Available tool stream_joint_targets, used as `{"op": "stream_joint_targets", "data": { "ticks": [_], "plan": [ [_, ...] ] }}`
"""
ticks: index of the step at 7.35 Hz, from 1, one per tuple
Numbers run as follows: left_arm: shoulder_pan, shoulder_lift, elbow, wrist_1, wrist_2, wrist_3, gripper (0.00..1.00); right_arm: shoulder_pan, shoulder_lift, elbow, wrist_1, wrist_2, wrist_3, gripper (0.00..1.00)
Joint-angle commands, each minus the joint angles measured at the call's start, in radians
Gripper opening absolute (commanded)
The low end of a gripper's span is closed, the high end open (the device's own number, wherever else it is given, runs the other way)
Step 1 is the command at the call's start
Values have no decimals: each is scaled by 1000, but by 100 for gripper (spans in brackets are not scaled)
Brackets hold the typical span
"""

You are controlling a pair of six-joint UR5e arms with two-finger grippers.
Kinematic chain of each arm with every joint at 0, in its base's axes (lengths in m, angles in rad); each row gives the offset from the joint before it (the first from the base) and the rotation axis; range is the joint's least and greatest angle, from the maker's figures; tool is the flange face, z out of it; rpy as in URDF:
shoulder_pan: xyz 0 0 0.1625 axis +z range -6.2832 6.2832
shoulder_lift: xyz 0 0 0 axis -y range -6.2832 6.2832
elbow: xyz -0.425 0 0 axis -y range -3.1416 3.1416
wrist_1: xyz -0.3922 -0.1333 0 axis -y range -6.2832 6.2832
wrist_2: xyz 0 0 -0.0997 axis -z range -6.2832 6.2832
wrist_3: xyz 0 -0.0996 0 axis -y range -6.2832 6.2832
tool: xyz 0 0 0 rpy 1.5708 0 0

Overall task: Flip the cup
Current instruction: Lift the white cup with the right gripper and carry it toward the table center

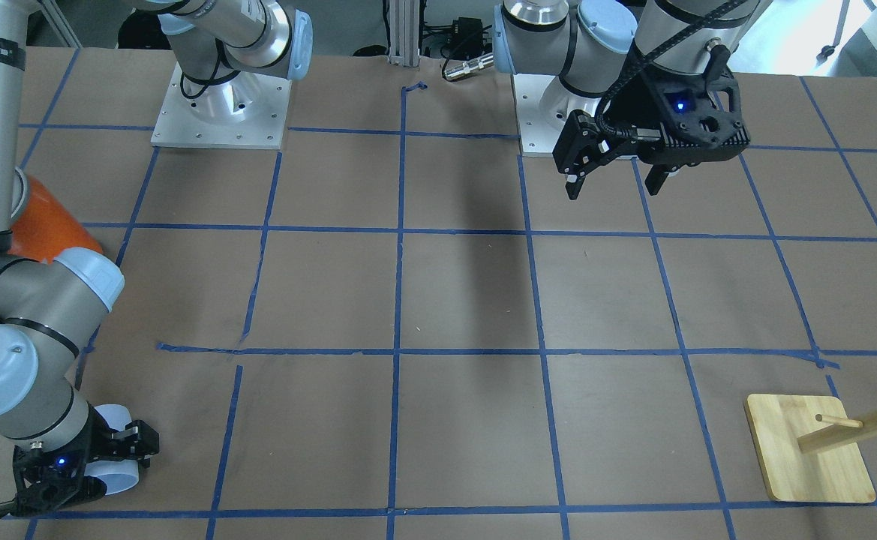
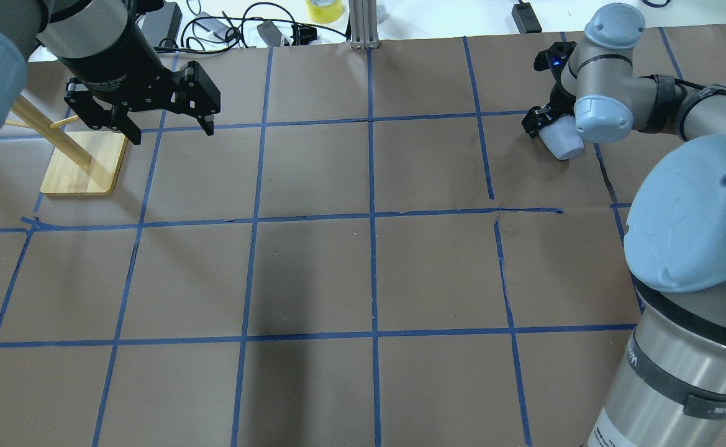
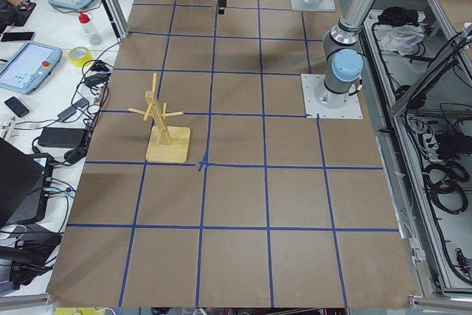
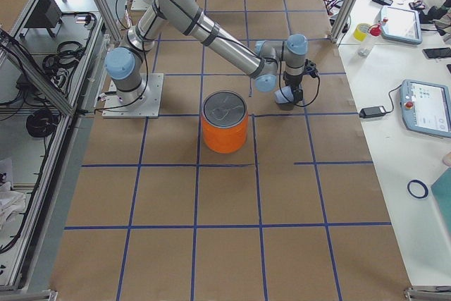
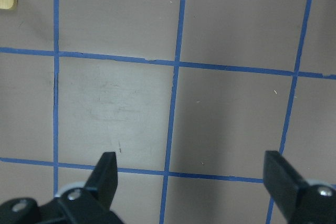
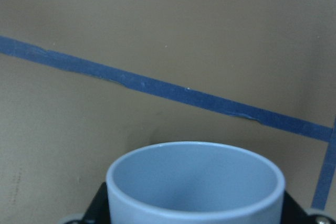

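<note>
One cup (image 6: pixel 195 179): open mouth in right-wrist view.

Desk (image 2: pixel 363 273): the middle taped squares are lying open for passage. Orange can (image 4: pixel 225 123) is standing near the right arm's reach. Wooden peg stand (image 2: pixel 83 162) is rising well away from the raised left tool (image 2: pixel 171 132).

Light even, diffuse, from overhead; all views bright. Tabletop (image 1: pixel 468 300) matte, no glare. Soft broad arm shadows: dark band mid-tabletop in front-facing view, another toward near edge in overhead view. Left wrist view: grey shadow right of centre; left gripper (image 5: pixel 190 161) tips soft. Right wrist view dimmer, warmer; cup (image 6: pixel 195 182) rim close to lens, slightly blurred. Side views: wide-angle bowing at edges.
</note>
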Motion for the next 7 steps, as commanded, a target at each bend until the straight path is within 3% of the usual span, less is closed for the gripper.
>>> {"op": "stream_joint_targets", "data": {
  "ticks": [1, 2, 3, 4, 5, 7],
  "plan": [
    [0, 0, 0, 0, 0, 0, 100, 0, 0, -1, 0, 7, -1, 55],
    [0, 0, 0, 0, 0, 0, 100, 0, -2, -1, 2, 7, -1, 34],
    [0, 0, 0, 0, 0, 0, 100, 0, -5, -3, -1, 6, -1, 26],
    [0, 0, -2, 0, 0, 0, 100, 0, -11, -3, 2, 9, 2, 26],
    [0, 0, 0, -1, 0, 0, 100, 0, -29, 0, 19, 10, 2, 15],
    [0, 0, 0, -3, 0, 0, 100, 17, -80, 13, 43, 45, -1, 10]
  ]
}}
